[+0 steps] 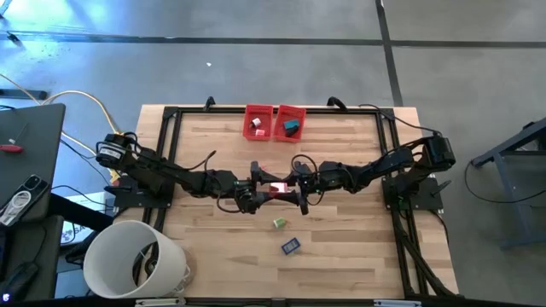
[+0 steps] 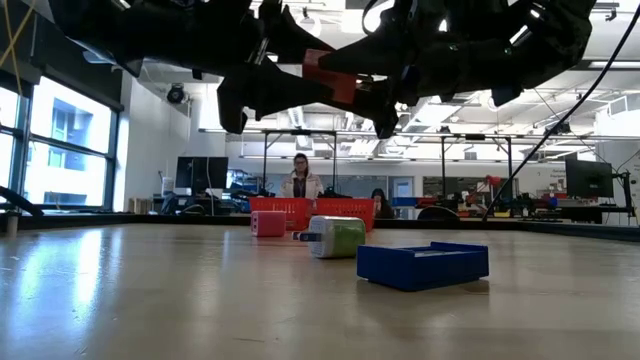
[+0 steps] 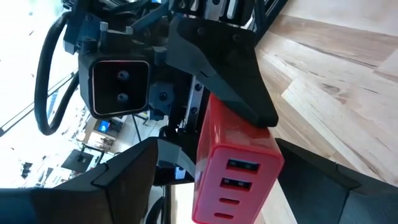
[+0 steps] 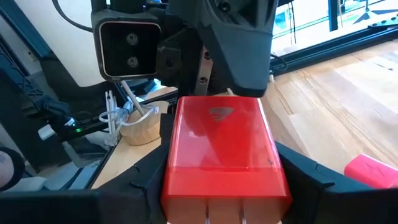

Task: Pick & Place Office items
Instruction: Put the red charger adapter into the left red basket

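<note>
Both arms meet over the middle of the desk, and between them hangs a red block, lifted clear of the wood. The right gripper has its fingers clamped on the block's two sides; its wrist view shows the glossy red top face filling the gap between them. The left gripper faces it head-on, with one dark finger lying along the block's side and the other apart from it, so this pair stands spread around the block rather than squeezing it. From the low view the red piece sits high among the dark arm parts.

Below, a green piece and a dark blue piece lie near each other on the desk, closer to the front edge. At the far edge, two red bins stand side by side: a white piece in the left one, a teal piece in the right. A white bucket stands at the front left corner.
</note>
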Available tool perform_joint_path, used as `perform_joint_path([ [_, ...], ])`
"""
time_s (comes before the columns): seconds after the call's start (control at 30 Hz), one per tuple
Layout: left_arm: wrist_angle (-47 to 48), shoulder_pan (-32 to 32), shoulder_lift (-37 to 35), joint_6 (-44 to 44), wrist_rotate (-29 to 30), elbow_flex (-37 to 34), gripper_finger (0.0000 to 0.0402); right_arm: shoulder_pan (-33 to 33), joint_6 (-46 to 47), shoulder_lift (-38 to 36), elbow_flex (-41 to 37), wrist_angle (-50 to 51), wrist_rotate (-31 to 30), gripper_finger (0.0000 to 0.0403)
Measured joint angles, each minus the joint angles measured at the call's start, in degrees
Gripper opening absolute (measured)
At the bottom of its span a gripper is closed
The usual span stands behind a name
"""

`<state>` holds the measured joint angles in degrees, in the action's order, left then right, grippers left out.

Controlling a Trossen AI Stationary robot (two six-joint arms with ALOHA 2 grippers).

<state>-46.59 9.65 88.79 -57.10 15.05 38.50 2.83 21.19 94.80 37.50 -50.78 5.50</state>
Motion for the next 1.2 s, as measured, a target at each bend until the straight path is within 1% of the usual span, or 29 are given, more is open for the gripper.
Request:
perform_joint_path([
  [0.57,0.00,0.00,0.00,0.14,-0.13,0.00,0.0303,0.00,0.00,0.00,0.04,0.02,0.44,0.0200],
  [0.67,-0.02,0.00,0.00,0.14,-0.13,0.00,0.0303,0.00,0.00,0.00,0.04,0.13,0.44,0.0205],
  [0.8,0.00,0.00,0.00,2.50,-0.18,0.00,0.0303,0.00,0.00,0.00,0.04,0.83,0.00,0.0202],
  [0.93,0.00,0.00,0.00,2.81,-0.60,0.00,0.0302,0.00,0.00,0.00,0.04,0.83,0.00,0.0200],
  [1.0,0.02,0.00,0.00,2.51,-0.68,0.00,0.0296,0.00,0.00,0.00,0.04,0.83,0.00,0.0202],
  [1.07,0.00,0.00,0.00,2.53,-1.79,0.00,0.0282,0.00,0.00,0.00,0.04,0.84,0.00,0.0207],
  [1.2,0.02,0.02,0.00,2.58,-4.16,0.00,0.0235,0.00,0.00,0.00,0.04,0.85,0.00,0.0201],
])
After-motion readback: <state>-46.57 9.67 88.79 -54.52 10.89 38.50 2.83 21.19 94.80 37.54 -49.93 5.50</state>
